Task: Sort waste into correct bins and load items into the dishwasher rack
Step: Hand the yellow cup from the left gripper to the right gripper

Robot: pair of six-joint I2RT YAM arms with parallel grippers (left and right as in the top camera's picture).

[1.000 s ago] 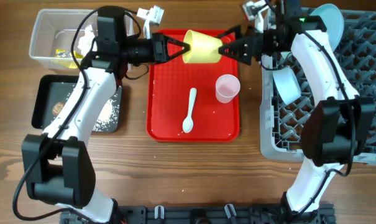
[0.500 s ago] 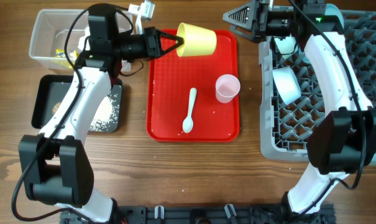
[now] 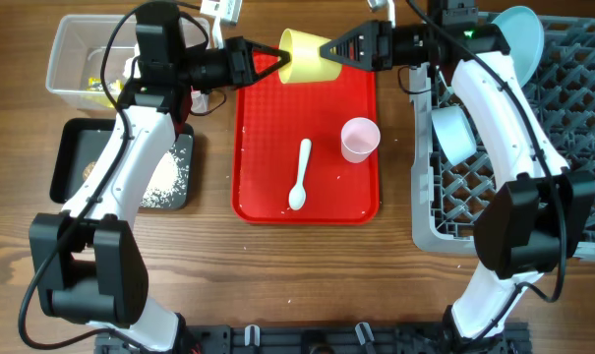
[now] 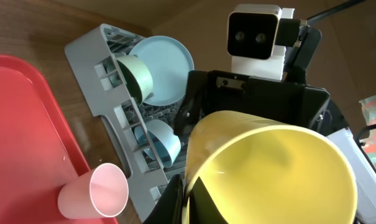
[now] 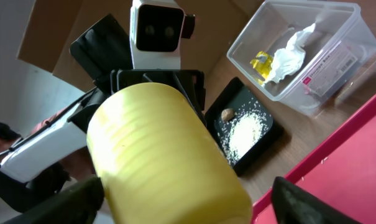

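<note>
Yellow cup [image 3: 309,57]: on its side, raised over far edge of red tray [image 3: 263,192], mouth toward left arm.
Left gripper [image 3: 277,61]: clenched on cup rim, one finger inside mouth.
Right gripper [image 3: 328,49]: fingers spread wide, flanking cup's closed end; contact not discernible.
Pink cup [image 3: 360,139], white spoon [image 3: 300,177]: on tray, apart from each other.
Dishwasher rack [image 3: 572,108]: right of tray, carrying light-blue plate [image 3: 521,28] and light-blue bowl [image 3: 454,133].

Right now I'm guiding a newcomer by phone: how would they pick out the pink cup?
Find the red tray mid-table. Near its right edge, right of the spoon, sits the pink cup. It is the only pink thing; the yellow cup is held aloft.
</note>
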